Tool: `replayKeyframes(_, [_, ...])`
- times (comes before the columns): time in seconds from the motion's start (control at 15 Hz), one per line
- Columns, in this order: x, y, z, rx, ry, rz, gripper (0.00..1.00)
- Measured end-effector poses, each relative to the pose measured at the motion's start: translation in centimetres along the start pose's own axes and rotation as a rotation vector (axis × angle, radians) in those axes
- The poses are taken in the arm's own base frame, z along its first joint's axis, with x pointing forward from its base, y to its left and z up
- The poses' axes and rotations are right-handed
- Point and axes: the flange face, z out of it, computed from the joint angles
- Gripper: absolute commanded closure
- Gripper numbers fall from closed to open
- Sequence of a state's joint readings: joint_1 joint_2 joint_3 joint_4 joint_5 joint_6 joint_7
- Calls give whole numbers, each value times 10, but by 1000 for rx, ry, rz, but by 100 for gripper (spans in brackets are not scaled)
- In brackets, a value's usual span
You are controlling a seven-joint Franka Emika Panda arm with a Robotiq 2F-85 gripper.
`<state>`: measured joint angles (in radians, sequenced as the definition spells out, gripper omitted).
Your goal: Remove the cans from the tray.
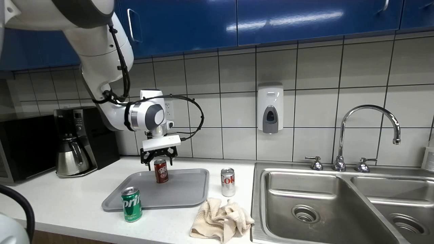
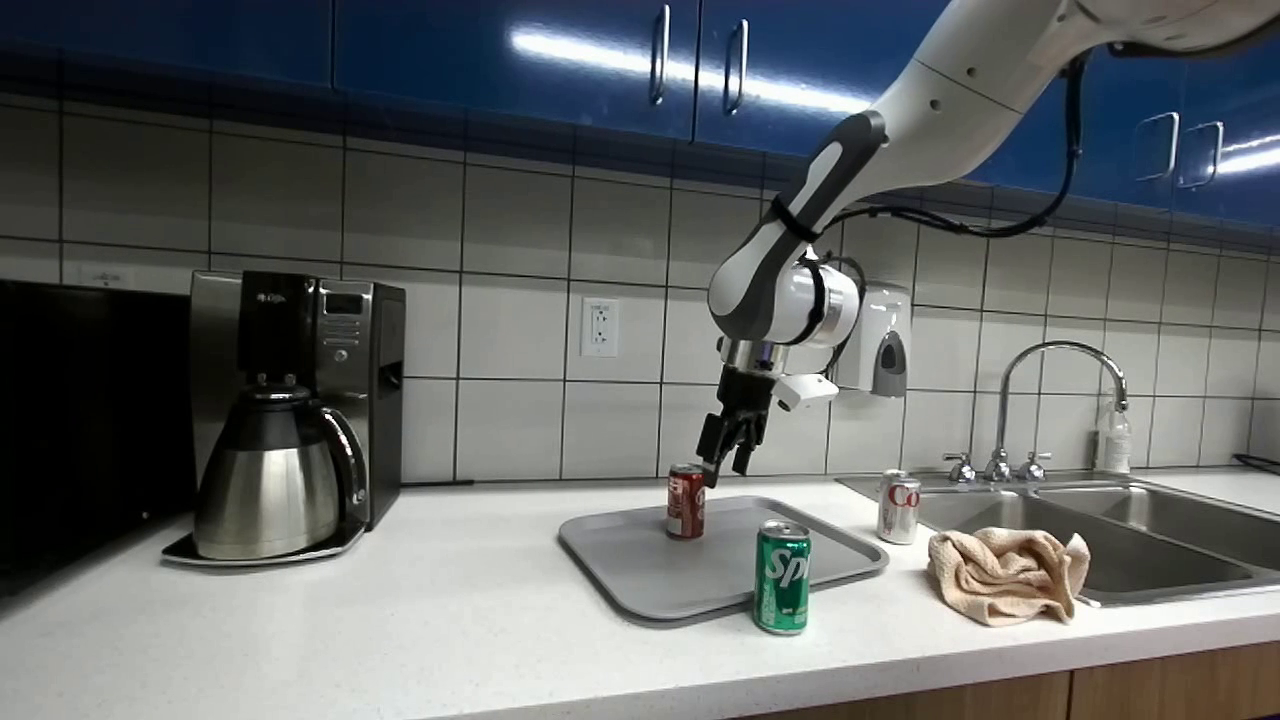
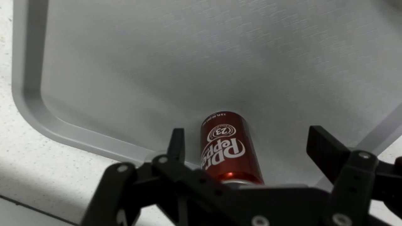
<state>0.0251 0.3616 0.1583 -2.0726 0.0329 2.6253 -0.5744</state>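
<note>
One left to clear, it seems! The Sprite can (image 1: 131,205) and the Diet Coke can (image 1: 228,182) stand on the counter (image 2: 350,640), both off the tray (image 1: 190,189), while the Dr Pepper can (image 1: 161,172) stands upright on it. Here's the claw (image 3: 247,138), poised near that can's top, fingers (image 3: 326,152) spread wide, nothing in its grip. Looks like lining up for the grasp. In the wrist view the can sits nearer one finger, so next: centre, lower, close on it, lift clear of the tray.
</note>
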Motion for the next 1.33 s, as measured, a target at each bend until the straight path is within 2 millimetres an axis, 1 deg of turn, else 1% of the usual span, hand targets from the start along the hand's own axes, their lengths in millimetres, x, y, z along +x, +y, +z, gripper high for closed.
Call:
replayKeyframes(0.73, [29, -8, 20, -21, -33, 45, 0])
replayKeyframes(1.33, [46, 0, 28, -30, -33, 80, 0])
